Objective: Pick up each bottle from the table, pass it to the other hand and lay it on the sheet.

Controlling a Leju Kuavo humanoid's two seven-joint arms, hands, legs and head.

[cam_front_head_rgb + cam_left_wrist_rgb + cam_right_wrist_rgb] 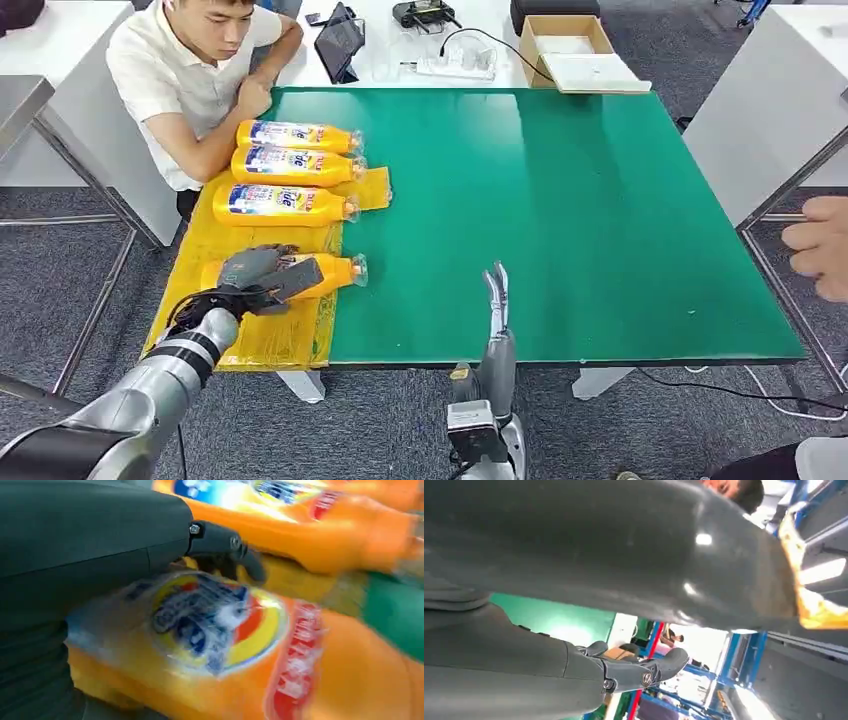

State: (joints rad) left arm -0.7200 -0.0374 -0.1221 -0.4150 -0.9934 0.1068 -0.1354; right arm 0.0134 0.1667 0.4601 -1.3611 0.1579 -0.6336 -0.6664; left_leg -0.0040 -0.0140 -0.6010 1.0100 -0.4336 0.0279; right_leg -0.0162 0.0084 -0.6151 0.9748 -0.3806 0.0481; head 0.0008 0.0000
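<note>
where the yellow sheet [262, 335] covers the left end of the green worktop [560, 220], 4 orange bottles lie on their sides, caps toward the green. item: nearest bottle [335, 272], orange body, round blue, yellow and red label, clear cap; the left hand [262, 280] moves over it, fingers [240, 555] open, not gripping it. 3 further bottles [290, 165] lie beyond, blue-and-white labels up. right hand [496, 295] stands upright at the near edge, fingers straight, holding nothing. a person [200, 70] sits by the far corner.
</note>
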